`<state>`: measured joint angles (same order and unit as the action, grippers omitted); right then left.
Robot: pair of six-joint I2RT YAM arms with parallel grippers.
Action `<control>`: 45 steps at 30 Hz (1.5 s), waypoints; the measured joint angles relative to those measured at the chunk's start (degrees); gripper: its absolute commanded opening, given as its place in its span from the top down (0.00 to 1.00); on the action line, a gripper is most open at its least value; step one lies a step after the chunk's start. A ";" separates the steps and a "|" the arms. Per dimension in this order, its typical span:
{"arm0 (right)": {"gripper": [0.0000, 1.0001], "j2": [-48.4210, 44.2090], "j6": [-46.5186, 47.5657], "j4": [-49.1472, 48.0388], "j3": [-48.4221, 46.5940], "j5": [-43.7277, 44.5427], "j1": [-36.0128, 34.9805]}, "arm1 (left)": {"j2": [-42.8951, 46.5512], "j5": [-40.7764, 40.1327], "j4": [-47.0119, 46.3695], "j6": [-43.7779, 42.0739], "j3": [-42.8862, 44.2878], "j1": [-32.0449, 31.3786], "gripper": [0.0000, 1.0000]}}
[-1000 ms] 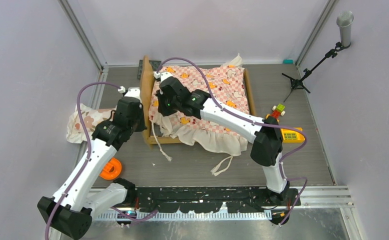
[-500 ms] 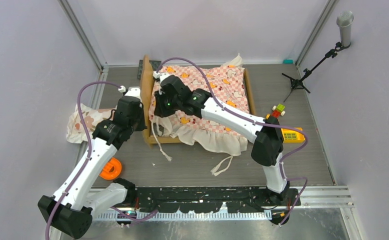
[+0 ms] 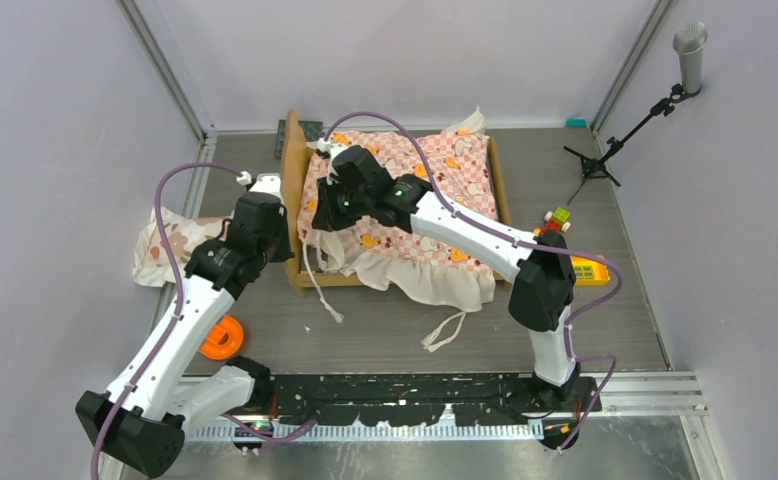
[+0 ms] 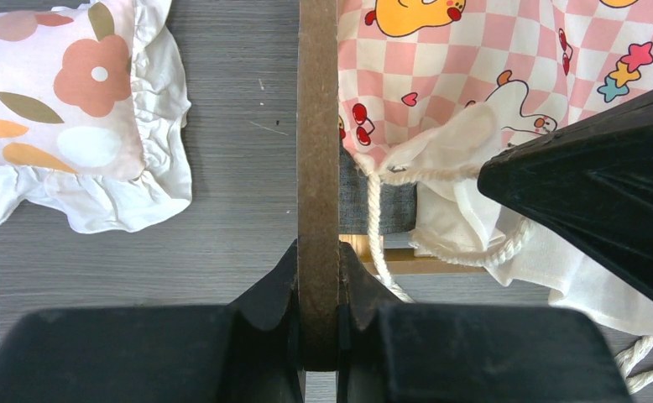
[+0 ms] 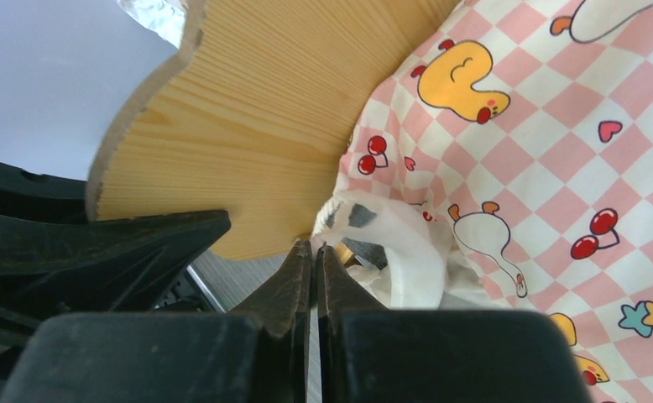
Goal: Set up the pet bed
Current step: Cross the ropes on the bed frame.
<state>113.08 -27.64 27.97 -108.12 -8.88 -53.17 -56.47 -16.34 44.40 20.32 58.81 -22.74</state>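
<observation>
I am looking down into a small cell: pale walls (image 3: 415,50) on three sides, metal corner posts (image 3: 165,70), and a grey wood-grain desk (image 3: 605,330) as the working surface. The pet bed (image 3: 291,160) stands at the far middle of the desk, close to the back wall, with its wavy headboard on the left. The pink-checkered sheet (image 3: 445,190) covers most of it, the white ruffle spilling over the near rail onto the desk. A strip of dark grey mattress (image 4: 390,193) shows at the near left corner.

The left arm (image 3: 180,320) reaches to the headboard, and its wrist view shows the left jaws clamped on the board's thin edge, one finger on each face. The right arm (image 3: 485,240) stretches across the bed to the same corner. The right jaws are pressed almost together, right beside the bunched white ruffle and the cord (image 4: 373,227) there. Whether any cloth is pinched between them I cannot tell.

The floral pillow (image 3: 165,240) lies on the desk left of the headboard, apart from the bed. An orange round thing (image 3: 220,340) sits near the left arm. A yellow block toy (image 3: 587,270) lies right of the bed, and a microphone on a stand (image 3: 690,50) is in the far right corner.
</observation>
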 measured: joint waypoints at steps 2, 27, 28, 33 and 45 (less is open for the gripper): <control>0.93 0.00 0.00 -0.02 0.63 0.02 0.00 | 0.00 0.00 -0.02 0.00 0.00 0.00 1.00; 0.94 0.00 -2.75 -1.55 1.46 -3.39 0.04 | 0.00 0.00 -0.02 0.00 0.00 0.00 1.00; 0.94 0.00 -2.84 -1.81 1.68 -3.52 0.04 | 0.00 0.00 -0.02 0.00 0.00 0.00 1.00; 0.94 -0.02 -3.43 -2.49 2.82 -4.55 0.04 | 0.00 0.00 -0.02 0.00 0.00 0.00 1.00; 0.94 -0.31 -4.24 -3.67 4.94 -5.25 0.04 | 0.00 0.02 -0.02 0.00 0.00 0.07 1.00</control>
<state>112.77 -31.88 24.29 -103.18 -14.13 -53.12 -56.47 -16.32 44.38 20.32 58.81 -22.68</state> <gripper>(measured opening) 0.073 0.120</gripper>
